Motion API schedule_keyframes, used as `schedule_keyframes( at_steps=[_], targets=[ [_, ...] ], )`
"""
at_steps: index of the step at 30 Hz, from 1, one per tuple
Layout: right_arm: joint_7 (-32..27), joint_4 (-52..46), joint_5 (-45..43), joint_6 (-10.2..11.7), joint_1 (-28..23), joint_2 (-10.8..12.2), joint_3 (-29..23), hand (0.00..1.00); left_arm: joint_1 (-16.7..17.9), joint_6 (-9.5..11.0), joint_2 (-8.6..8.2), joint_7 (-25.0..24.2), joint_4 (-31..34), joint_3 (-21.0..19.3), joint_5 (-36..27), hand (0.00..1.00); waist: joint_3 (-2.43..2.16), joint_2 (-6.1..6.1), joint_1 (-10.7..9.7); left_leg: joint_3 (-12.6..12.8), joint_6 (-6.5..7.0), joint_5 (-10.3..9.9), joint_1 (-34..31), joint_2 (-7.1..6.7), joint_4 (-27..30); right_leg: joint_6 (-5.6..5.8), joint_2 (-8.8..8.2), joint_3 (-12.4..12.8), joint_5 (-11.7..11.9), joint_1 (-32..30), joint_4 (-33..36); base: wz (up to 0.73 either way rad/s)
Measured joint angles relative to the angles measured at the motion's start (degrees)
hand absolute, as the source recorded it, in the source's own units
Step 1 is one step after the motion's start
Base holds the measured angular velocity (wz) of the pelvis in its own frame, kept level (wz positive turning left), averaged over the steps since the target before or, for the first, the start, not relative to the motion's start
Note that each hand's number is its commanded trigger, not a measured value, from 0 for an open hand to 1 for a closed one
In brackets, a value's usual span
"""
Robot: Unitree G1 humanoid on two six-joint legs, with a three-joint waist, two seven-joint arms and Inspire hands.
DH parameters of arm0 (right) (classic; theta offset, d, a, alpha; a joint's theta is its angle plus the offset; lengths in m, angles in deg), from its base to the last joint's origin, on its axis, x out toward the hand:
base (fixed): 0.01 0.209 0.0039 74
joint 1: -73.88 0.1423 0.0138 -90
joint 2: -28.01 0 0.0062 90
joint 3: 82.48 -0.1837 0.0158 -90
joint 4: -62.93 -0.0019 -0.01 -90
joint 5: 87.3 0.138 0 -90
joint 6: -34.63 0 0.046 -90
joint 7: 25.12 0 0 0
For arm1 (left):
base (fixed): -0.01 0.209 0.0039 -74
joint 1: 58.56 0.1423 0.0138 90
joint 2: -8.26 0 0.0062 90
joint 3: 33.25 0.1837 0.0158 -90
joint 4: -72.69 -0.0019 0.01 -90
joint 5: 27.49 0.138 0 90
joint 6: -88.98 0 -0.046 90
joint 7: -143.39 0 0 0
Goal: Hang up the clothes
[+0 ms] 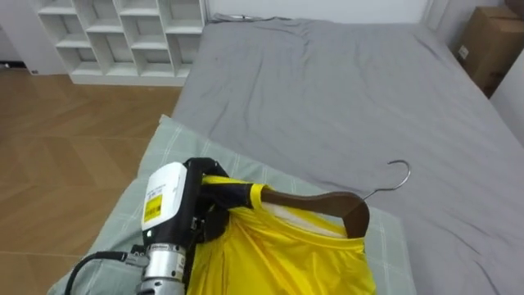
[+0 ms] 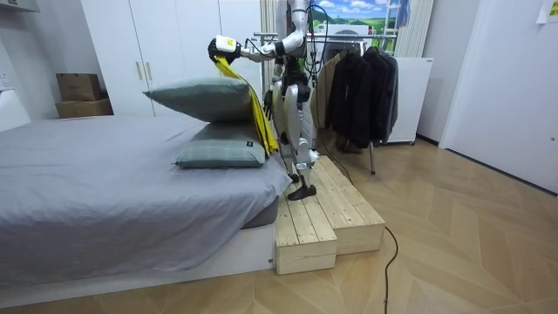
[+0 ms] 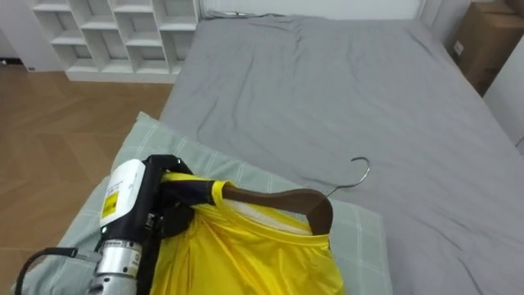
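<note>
Left hand [image 1: 206, 209] clamped round one end of the wooden hanger [image 1: 315, 201], fingers curled on it, so the yellow shirt [image 1: 278, 254] drapes from it just above the pillow [image 1: 135, 201]. I'd guess the end grip leaves the wire hook [image 1: 399, 172] free, out past the pillow, for a rail. Shirt is slick, shiny, loosely folded. Hanger is dark, curved, smooth. Pillow is pale, checked, soft.

The left hand [image 1: 210, 216] is black, fixed to a white forearm casing that bears a yellow label with dark print. Behind it sits a ribbed silver collar, and a black cable loops out. Torso and legs are silvery-grey, feet black.
</note>
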Motion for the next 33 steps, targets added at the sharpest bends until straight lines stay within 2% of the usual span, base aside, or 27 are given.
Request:
schedule_keyframes(
  at_steps=[2,3,4,5,6,17,33],
  targets=[
    [0.0,0.0,0.0,0.0,-0.1,0.0,0.0,0.0,0.1,0.5,-0.07,1.1,1.1,-1.1,0.0,0.62,-0.05,-0.03,0.0,0.1,-0.01,0.0,1.2,-0.02,-0.3,0.06,0.03,0.2,-0.3,0.9,0.0,0.0],
    [0.0,0.0,0.0,0.0,-0.3,0.0,0.0,0.0,0.2,0.5,-0.09,1.3,1.3,-1.5,0.0,0.49,-0.14,-0.1,0.0,0.1,-0.1,-0.1,1.7,-0.01,-0.3,0.09,0.13,0.5,-0.4,1.4,0.1,0.0],
    [0.1,0.0,0.0,0.0,-0.4,0.0,0.0,0.0,0.2,0.5,-0.1,1.3,1.4,-1.7,0.1,0.51,-0.15,-0.13,0.0,0.1,-0.12,-0.1,1.9,0.0,-0.4,0.1,0.18,0.6,-0.4,1.6,0.1,0.0],
    [0.2,0.0,0.0,-0.1,-0.5,0.0,0.0,0.0,0.3,0.5,-0.1,1.3,1.4,-2.0,0.1,0.9,-0.18,-0.19,0.1,0.1,-0.16,-0.1,2.2,0.02,-0.5,0.1,0.29,0.6,-0.4,1.9,0.0,0.0],
    [0.5,0.0,0.1,-0.1,-0.5,0.0,0.0,0.0,0.4,0.4,-0.1,1.3,1.4,-2.4,0.1,1.0,-0.2,-0.23,0.1,0.1,-0.19,-0.1,2.2,0.04,-0.5,0.09,0.49,0.6,-0.4,2.0,0.0,0.0],
    [0.9,0.0,2.3,-0.1,-0.9,-0.1,0.1,0.0,2.2,-0.8,-0.12,2.1,1.4,-3.2,0.1,1.0,-0.2,-0.24,0.0,0.1,-0.24,-0.2,2.2,0.05,-0.5,0.08,0.54,0.3,-0.4,2.0,-0.1,0.0],
    [1.2,-0.1,2.5,-0.1,-1.1,-0.1,0.1,0.0,2.7,-0.9,-0.3,2.2,1.4,-3.3,0.1,1.0,-0.15,-0.22,0.1,0.5,-0.27,-0.2,3.1,0.13,-1.4,0.08,0.57,0.7,-0.6,2.5,-0.2,-0.01]
  ],
)
